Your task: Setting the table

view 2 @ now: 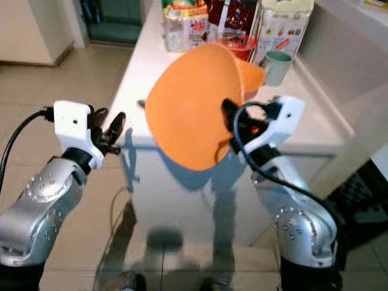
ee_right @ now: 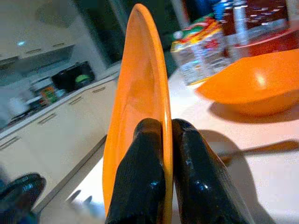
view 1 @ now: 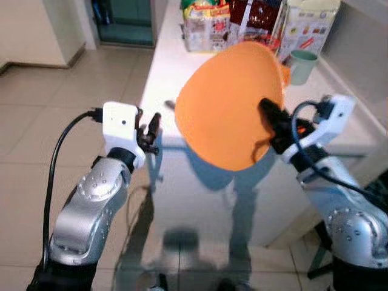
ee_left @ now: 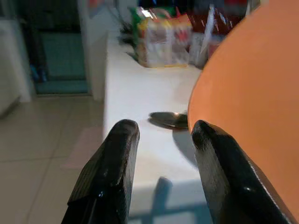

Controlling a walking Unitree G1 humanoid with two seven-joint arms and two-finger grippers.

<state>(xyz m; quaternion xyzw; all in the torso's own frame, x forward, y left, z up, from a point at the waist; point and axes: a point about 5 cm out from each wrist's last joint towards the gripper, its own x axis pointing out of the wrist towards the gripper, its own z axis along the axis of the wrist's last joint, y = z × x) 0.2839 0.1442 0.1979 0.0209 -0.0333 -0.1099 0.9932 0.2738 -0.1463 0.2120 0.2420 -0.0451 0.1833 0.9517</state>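
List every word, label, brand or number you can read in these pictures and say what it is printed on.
None can be read.
Snack bags: colourful print, too blurred to read.
White carton: coloured pictures and marks, too small to read.
Orange plate held in the right gripper: no print visible.
Green mug: no print visible.

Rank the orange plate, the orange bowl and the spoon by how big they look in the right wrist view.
1. Orange plate, held edge-on close to the camera, so nearness inflates it.
2. Orange bowl on the counter.
3. Spoon, partly hidden behind the right gripper.
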